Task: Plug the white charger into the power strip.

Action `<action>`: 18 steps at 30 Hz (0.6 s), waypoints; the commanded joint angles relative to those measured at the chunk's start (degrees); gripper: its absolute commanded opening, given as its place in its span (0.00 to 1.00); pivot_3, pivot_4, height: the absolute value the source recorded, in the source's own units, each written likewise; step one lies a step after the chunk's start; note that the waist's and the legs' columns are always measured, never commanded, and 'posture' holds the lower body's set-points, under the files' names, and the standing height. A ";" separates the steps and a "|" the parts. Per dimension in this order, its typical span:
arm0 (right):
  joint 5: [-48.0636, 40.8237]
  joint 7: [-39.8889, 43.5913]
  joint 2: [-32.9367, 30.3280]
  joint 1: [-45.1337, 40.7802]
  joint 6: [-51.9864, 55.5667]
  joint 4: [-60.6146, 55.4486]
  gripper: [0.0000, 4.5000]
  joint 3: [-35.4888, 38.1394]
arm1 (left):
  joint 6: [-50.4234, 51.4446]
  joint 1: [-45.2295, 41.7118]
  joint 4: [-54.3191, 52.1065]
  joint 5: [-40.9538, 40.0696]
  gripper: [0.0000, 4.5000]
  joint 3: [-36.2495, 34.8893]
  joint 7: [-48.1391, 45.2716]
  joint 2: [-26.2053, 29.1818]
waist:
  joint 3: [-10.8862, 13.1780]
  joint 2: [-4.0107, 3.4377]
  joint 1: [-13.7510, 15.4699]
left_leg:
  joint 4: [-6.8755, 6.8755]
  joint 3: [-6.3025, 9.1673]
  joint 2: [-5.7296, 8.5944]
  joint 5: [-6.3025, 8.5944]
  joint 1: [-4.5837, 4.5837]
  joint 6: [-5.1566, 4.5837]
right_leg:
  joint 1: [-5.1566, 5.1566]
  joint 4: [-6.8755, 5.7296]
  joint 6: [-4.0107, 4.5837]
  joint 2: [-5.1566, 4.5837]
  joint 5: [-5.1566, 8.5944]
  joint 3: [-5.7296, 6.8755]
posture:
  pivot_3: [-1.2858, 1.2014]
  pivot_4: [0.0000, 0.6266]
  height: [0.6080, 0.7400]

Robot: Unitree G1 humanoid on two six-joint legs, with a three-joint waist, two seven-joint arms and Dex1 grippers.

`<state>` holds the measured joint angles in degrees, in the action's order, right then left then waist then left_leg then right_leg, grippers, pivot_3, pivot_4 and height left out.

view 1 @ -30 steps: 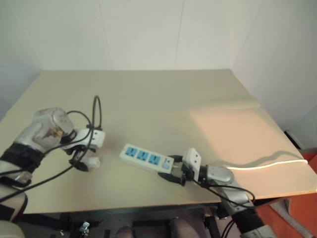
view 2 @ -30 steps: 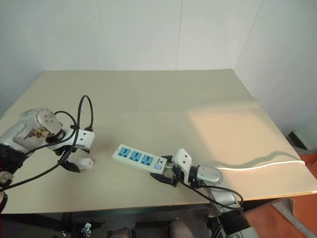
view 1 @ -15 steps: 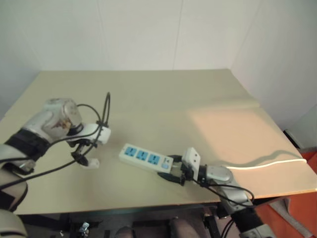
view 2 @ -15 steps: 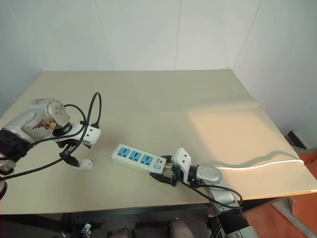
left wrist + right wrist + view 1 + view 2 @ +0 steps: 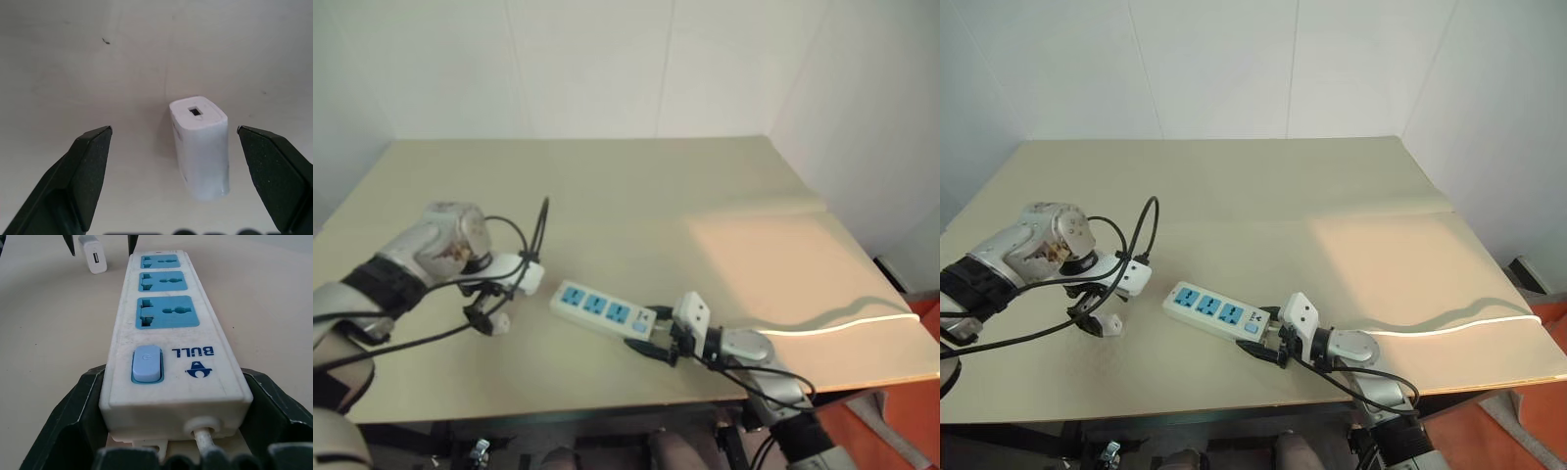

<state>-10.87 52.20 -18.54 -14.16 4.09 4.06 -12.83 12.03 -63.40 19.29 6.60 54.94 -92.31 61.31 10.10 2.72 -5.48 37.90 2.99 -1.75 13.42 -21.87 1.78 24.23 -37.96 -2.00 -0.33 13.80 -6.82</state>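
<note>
Left gripper [image 5: 173,147] fingers stood wide, empty, straddling the white charger [image 5: 200,147]; descending squarely seemed wise. Right gripper [image 5: 173,431] fingers clamped the power strip [image 5: 166,328] at the charger's 3 o'clock.

The white charger [image 5: 199,147] looks like smooth, faintly glossy plastic, lying on a desk [image 5: 636,196] with a matt, pale beige top that carries small dark specks and faint scuffs. Right of the charger, the power strip [image 5: 168,333] shows an off-white plastic shell with a slight sheen, lightly smudged, blue plastic socket faces and a smooth pale-blue switch. Both the left claw [image 5: 173,171] and the right claw [image 5: 171,421] have fingers of matt black plastic.
</note>
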 commanded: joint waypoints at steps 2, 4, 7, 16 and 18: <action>-0.02 -0.50 0.29 1.42 1.43 0.51 0.76 -0.72 | 1.64 1.84 -4.24 -0.36 1.00 0.29 -0.19 2.34 | 0.00 0.00 0.02 | 0.00 0.01 -0.01 0.00 -0.01 0.00 | 0.00 0.01 0.00 0.00 0.00 0.00 | 0.52 0.24 1.00; -0.01 -0.49 0.31 1.32 1.44 0.57 0.76 -0.76 | 2.72 2.69 -5.43 -0.39 1.00 -0.01 -0.19 2.44 | 0.00 0.00 0.07 | 0.00 0.01 -0.01 0.00 -0.01 0.00 | 0.00 0.00 0.00 0.00 0.00 0.00 | 0.52 0.24 1.00; 0.01 -0.43 0.30 1.20 1.37 0.66 0.76 -0.79 | 5.15 4.13 -6.79 0.17 1.00 -1.52 -0.19 1.64 | 0.00 0.00 0.10 | 0.00 0.00 0.00 0.00 0.02 0.00 | -0.03 0.00 0.00 0.00 0.00 0.00 | 0.52 0.24 1.00; 0.09 -0.28 0.14 0.87 1.13 1.02 0.76 -0.71 | 9.31 6.40 -9.43 1.64 1.00 -4.00 -0.19 -0.08 | -0.01 -0.01 0.18 | 0.00 -0.01 0.00 0.00 0.09 0.00 | -0.08 -0.01 0.01 0.00 0.01 0.00 | 0.52 0.24 1.00; 0.19 -0.32 0.11 0.82 1.06 1.09 0.76 -0.70 | 9.22 6.76 -9.47 1.81 1.00 -4.55 -0.19 -0.40 | -0.01 -0.02 0.19 | 0.00 -0.01 0.01 0.00 0.12 0.00 | -0.11 -0.01 0.01 0.00 0.01 -0.01 | 0.52 0.24 1.00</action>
<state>-10.85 51.98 -18.57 -14.04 4.17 4.00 -12.78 21.26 -57.55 10.75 8.10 51.20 -92.36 61.42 10.09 2.70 -5.29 37.90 2.98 -1.75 13.42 -21.74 1.78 24.12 -37.97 -2.00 -0.33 13.81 -6.83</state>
